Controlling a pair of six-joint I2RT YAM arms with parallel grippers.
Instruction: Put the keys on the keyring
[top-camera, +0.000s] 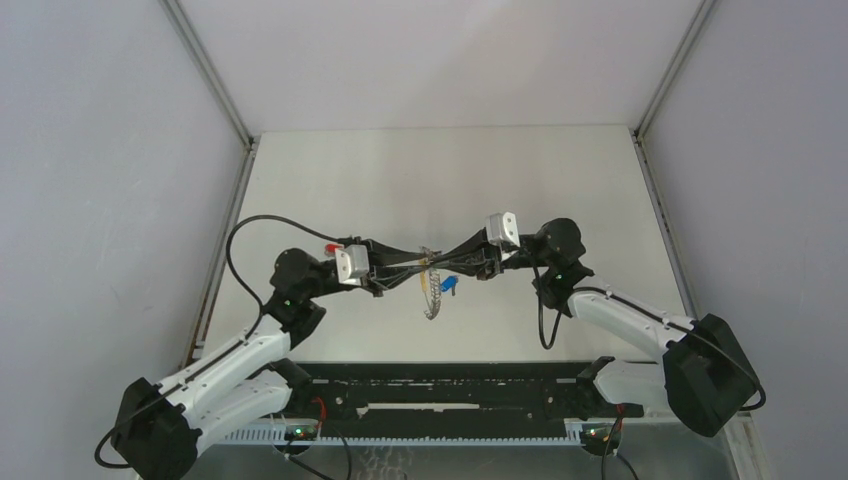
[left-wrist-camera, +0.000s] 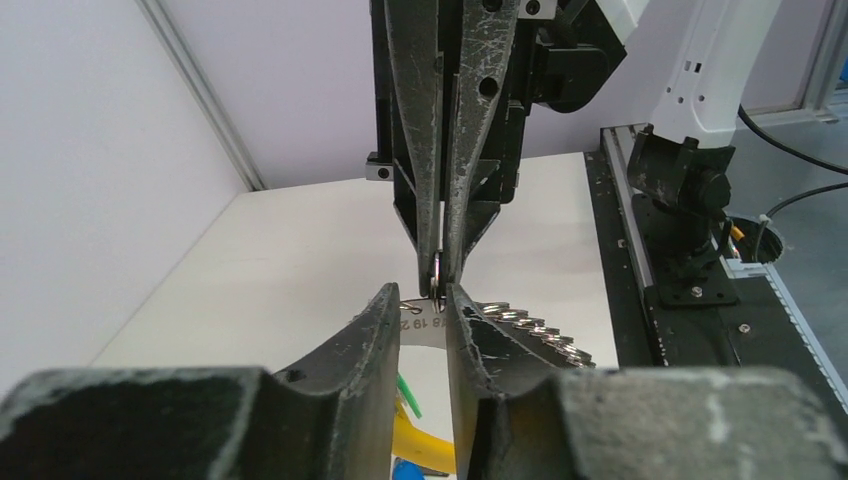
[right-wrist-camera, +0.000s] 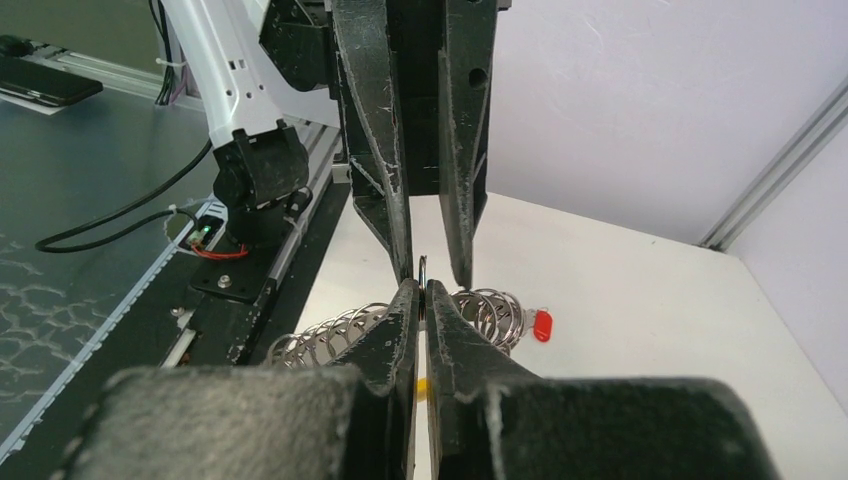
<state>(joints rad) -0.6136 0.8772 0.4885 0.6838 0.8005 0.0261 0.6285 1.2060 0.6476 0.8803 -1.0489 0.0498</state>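
My two grippers meet tip to tip above the middle of the table. My right gripper (right-wrist-camera: 421, 290) is shut on the thin metal ring of the keyring (right-wrist-camera: 423, 268), held edge-on; it also shows in the top view (top-camera: 441, 268). My left gripper (left-wrist-camera: 424, 300) is closed to a narrow gap with a flat numbered metal tag (left-wrist-camera: 425, 322) of the keyring spanning it. The silvery chain (top-camera: 432, 302) hangs below. The yellow tab (left-wrist-camera: 432, 446) and the blue-headed key (top-camera: 447, 286) sit under the jaws. The red-headed key (right-wrist-camera: 542, 325) lies on the table beside the left arm.
The white table (top-camera: 450, 180) has grey walls at the left, back and right. A black rail (top-camera: 450, 385) with the arm bases runs along the near edge. A small green piece (left-wrist-camera: 405, 393) lies below the left fingers.
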